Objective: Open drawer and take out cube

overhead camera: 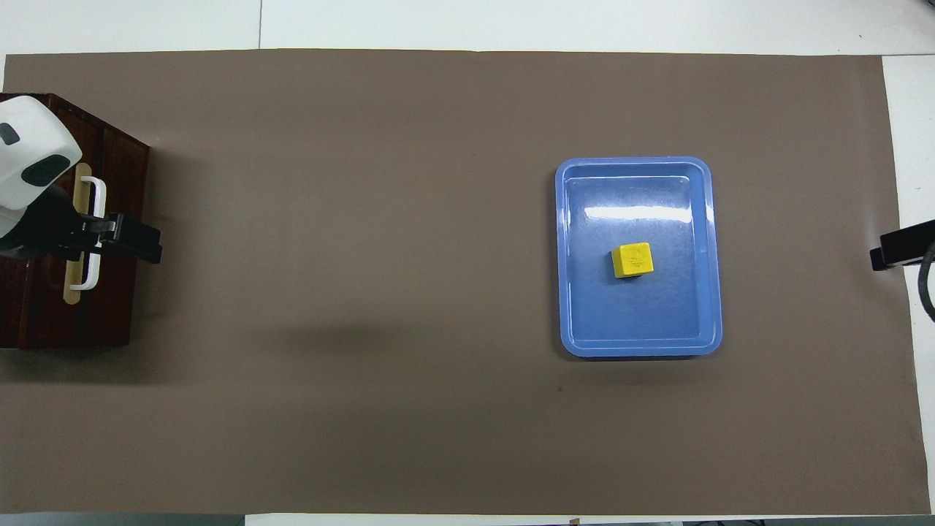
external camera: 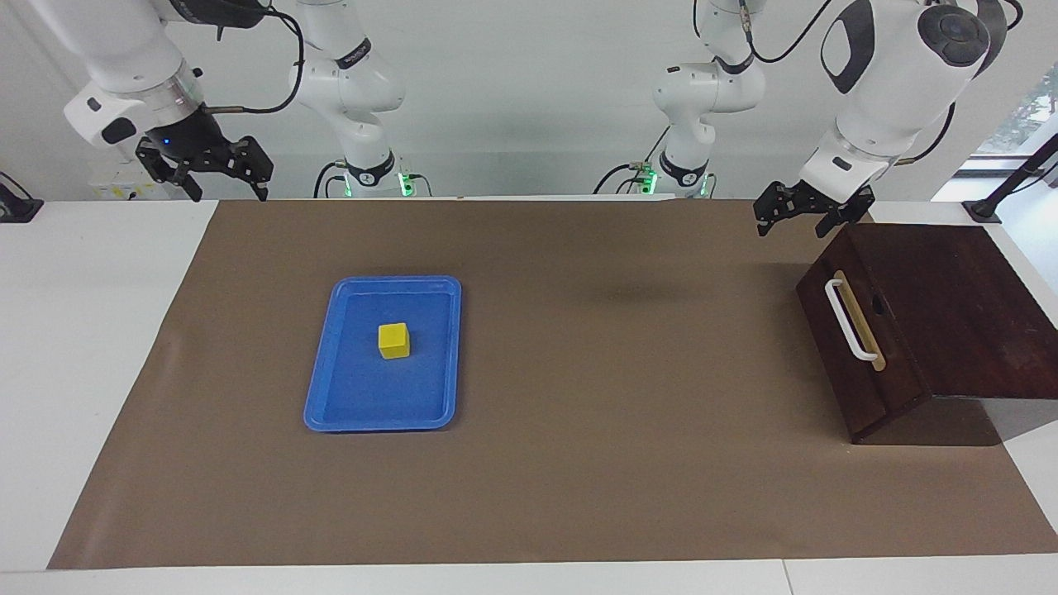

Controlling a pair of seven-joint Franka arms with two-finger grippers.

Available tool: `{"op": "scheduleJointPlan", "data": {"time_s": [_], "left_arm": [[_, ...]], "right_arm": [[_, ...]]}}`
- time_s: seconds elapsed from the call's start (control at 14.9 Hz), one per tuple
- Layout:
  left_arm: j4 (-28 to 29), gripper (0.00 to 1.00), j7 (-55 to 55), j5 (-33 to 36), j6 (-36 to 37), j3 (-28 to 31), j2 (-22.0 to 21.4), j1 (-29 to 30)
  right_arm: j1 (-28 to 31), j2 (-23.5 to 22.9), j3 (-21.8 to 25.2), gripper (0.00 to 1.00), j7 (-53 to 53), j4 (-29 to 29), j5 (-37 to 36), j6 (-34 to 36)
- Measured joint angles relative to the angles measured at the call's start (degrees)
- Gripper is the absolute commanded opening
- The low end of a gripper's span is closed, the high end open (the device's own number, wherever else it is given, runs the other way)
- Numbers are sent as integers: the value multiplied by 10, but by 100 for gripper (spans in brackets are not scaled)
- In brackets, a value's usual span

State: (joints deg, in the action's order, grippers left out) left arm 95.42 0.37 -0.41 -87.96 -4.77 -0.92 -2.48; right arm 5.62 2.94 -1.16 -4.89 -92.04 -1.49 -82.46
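Note:
The dark brown drawer stands at the left arm's end of the table, pushed in flush, with its white bar handle facing the table's middle. It also shows in the overhead view. The yellow cube lies in the blue tray, also seen from above. My left gripper is open and empty, raised over the cabinet's top edge, clear of the handle; from above it covers the handle. My right gripper is open and empty, moving raised at the right arm's end.
The blue tray lies flat on the brown mat, toward the right arm's end. The mat covers most of the white table. Only the tip of the right gripper shows at the overhead view's edge.

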Motion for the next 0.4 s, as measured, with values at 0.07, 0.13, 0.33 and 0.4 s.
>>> {"op": "scheduleJointPlan", "data": {"time_s": [0.07,0.13,0.33,0.4], "left_arm": [[0,100,1,0,0,0,0,0],[0,100,2,0,0,0,0,0],[0,100,3,0,0,0,0,0],[0,100,4,0,0,0,0,0]], "right_arm": [[0,-3,0,100,0,-5,0,-9],[0,-7,0,100,0,-8,0,-16],[0,-12,0,100,0,-10,0,-20],[0,-12,0,100,0,-9,0,-20]]}}
